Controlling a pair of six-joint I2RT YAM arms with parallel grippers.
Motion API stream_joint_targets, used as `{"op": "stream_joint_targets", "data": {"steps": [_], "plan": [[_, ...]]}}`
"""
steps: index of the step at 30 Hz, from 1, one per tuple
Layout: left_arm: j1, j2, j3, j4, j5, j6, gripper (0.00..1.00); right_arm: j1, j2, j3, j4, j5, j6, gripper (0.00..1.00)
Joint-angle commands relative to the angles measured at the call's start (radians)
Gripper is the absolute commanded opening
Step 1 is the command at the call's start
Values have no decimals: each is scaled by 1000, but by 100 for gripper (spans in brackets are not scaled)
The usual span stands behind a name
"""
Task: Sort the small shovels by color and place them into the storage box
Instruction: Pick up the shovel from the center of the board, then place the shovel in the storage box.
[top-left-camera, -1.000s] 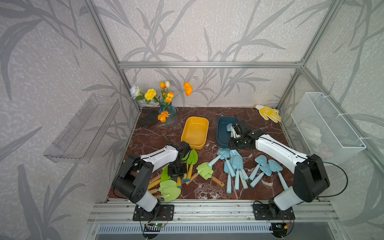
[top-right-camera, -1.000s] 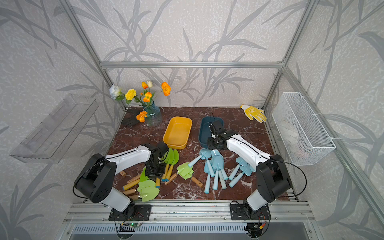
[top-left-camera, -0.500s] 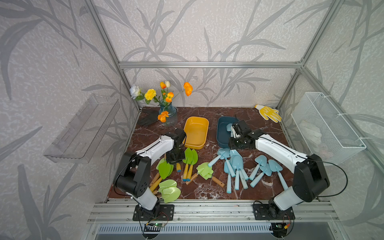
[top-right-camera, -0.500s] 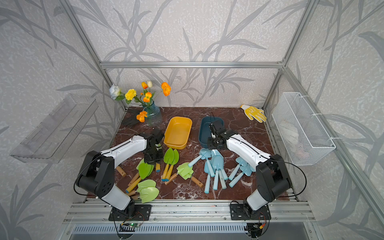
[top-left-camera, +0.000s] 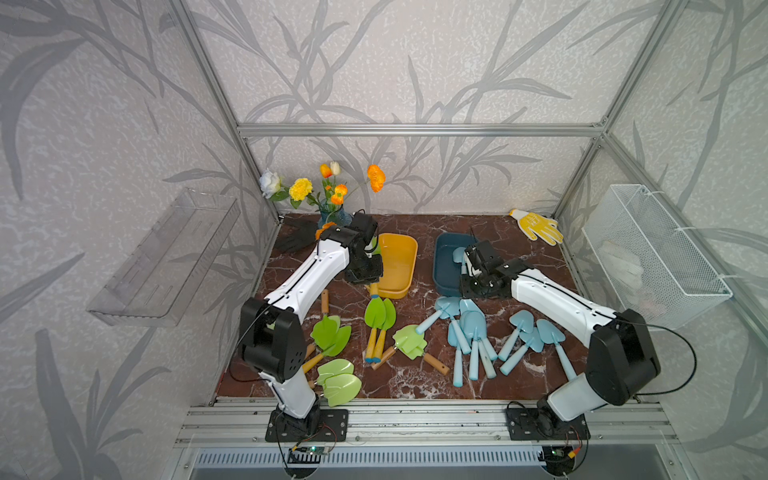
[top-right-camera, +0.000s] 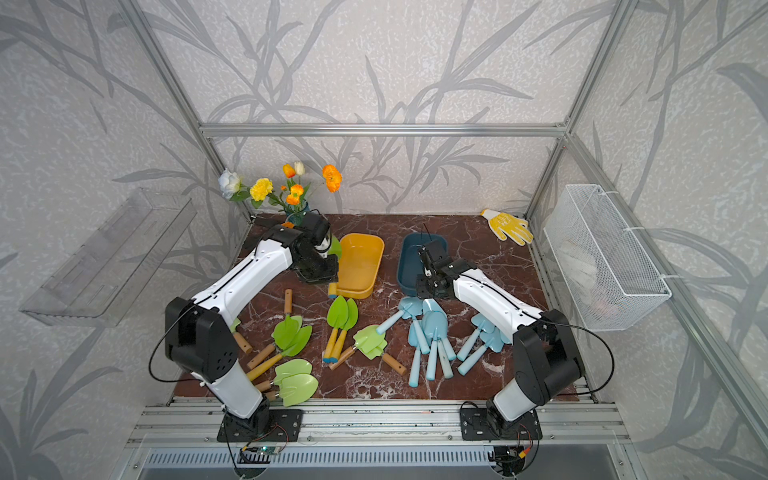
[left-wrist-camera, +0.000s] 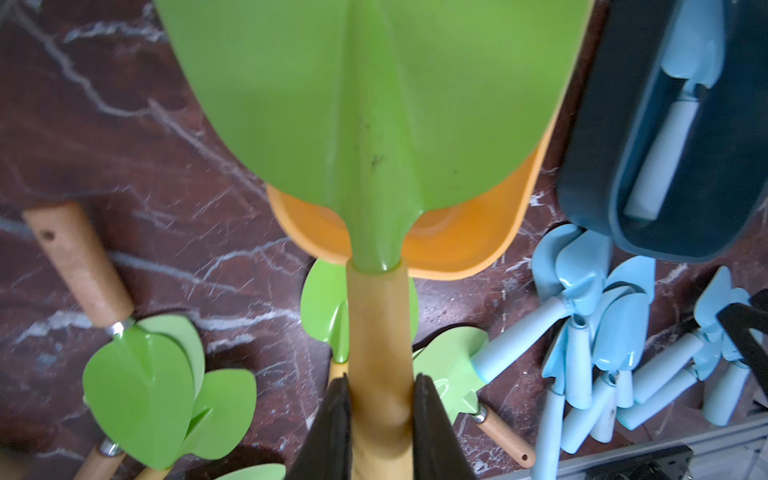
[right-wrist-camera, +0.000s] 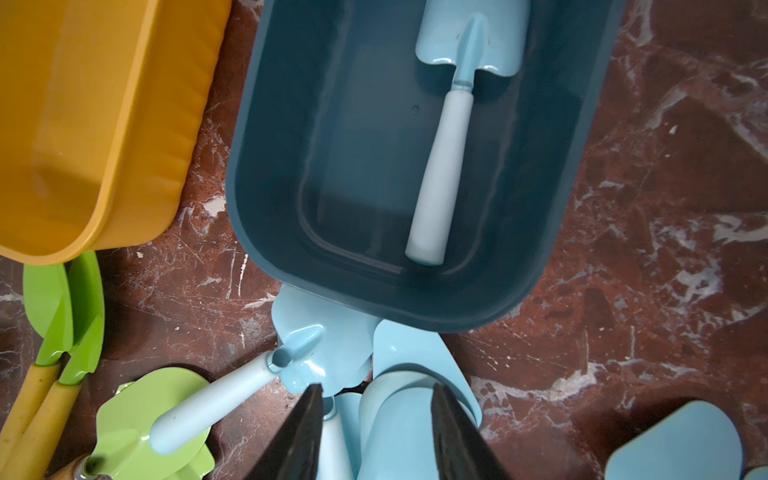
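Observation:
My left gripper (left-wrist-camera: 380, 382) is shut on the wooden handle of a lime-green shovel (left-wrist-camera: 374, 104). It holds the blade over the near left rim of the yellow box (top-left-camera: 409, 249). In a top view the left gripper (top-left-camera: 365, 270) sits right at that rim. My right gripper (right-wrist-camera: 376, 390) is open, with nothing gripped. It hangs over the blades of pale blue shovels (right-wrist-camera: 407, 415) by the near rim of the dark blue box (right-wrist-camera: 257, 166). One blue shovel (right-wrist-camera: 444, 166) lies inside that box. More green shovels (top-left-camera: 332, 336) and blue shovels (top-left-camera: 469, 328) lie across the front of the table.
Lime-green shovels with wooden handles lie between the two piles. A flower vase (top-left-camera: 332, 208) and a black glove (top-left-camera: 295, 239) are at the back left, and a yellow glove (top-left-camera: 538, 226) at the back right. A wire basket (top-left-camera: 648, 257) hangs on the right wall and a clear shelf (top-left-camera: 166, 257) on the left.
My left arm has lifted a green shovel out of the pile and carried it back to the yellow box's rim. The right arm has stayed where it was.

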Motion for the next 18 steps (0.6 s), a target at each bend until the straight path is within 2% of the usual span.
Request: {"op": "stream_joint_targets", "data": {"steps": [1,5,10,13,18], "plan": [[-10,160,126,-42,60,105,0,3,-56,10,-32,40,2,44],[-15,335,306,-58,38,131,0,-1,-92,-13,-49,54,6,44],[-15,462,436,-30,-15,119,0,-7,-141,-39,-68,71,11,44],[-19,535,511,-68,14,111,0,-12,-164,-54,-80,82,11,44],[-50,569,512,-85,44,92,0,-19,-200,-81,-92,105,20,44]]}}
